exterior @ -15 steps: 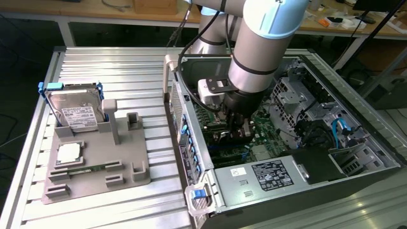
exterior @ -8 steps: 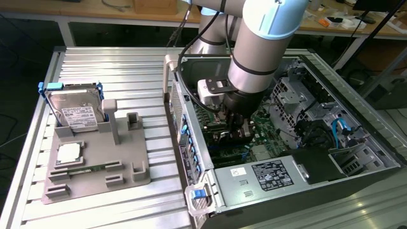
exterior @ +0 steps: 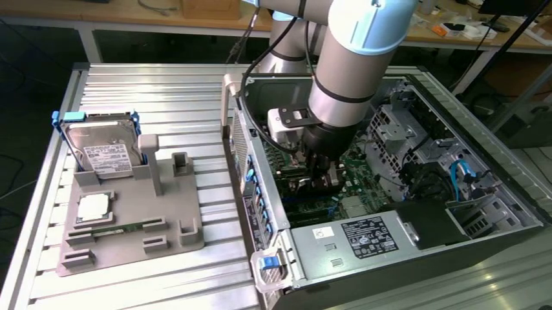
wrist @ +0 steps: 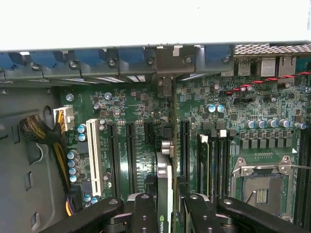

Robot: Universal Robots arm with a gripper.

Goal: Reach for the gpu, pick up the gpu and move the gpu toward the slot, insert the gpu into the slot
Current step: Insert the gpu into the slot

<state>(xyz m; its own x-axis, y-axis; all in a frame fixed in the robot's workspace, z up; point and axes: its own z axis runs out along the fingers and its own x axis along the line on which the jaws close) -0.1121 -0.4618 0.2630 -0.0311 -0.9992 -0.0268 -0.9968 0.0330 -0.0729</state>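
wrist view: gpu (wrist: pixel 164 194) inside computer case (wrist: pixel 24 145)

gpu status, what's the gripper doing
Gripper shut on gpu. Card edge-on, low over the motherboard, in line with the long slots; seating can't be told. No cable across it.

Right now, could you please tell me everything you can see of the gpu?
The gpu is seen edge-on: a thin card with a pale grey-green edge and a small green logo near the gripper. It stands upright over the green motherboard, running between black slots toward the row of blue clips. Black fingers clasp it from both sides. Whether it is seated cannot be told.
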